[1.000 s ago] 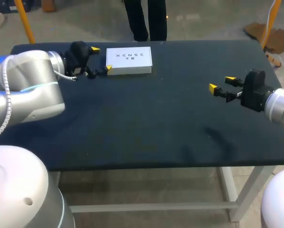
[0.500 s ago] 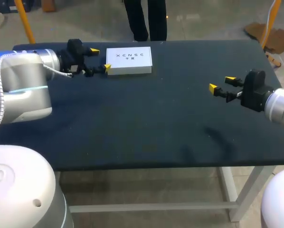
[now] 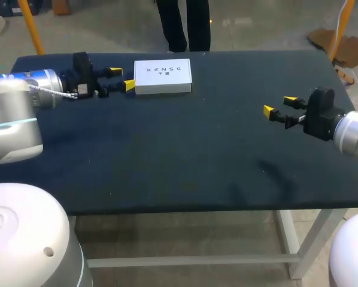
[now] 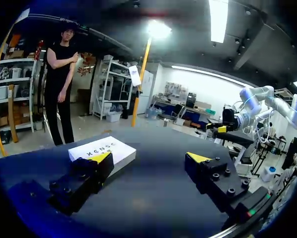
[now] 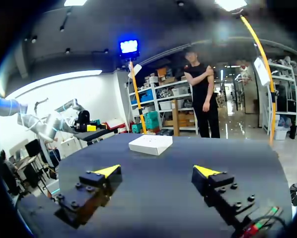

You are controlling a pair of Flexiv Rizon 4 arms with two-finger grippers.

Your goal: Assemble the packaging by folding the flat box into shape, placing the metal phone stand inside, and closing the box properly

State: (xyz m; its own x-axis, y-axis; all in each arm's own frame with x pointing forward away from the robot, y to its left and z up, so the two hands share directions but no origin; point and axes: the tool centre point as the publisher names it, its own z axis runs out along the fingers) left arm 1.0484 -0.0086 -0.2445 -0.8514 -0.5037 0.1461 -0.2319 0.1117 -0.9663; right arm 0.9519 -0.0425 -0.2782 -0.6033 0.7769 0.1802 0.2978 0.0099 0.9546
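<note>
Fingers (image 3: 129, 84) of left arm (image 3: 20, 98) drew back from box (image 3: 163, 76)

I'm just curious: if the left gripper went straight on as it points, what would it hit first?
Probably not the white box: it lies lower than the left gripper, off toward one open jaw, so the gripper would likely pass it by.

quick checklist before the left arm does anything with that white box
1. left gripper open and empty: ok
2. white box flat on the table, looks closed: ok
3. Left gripper's near fingertip clear of the box's edge: ok, it is higher up
4. right gripper open, well away from the box: ok
5. metal phone stand located: not ok, none visible
</note>
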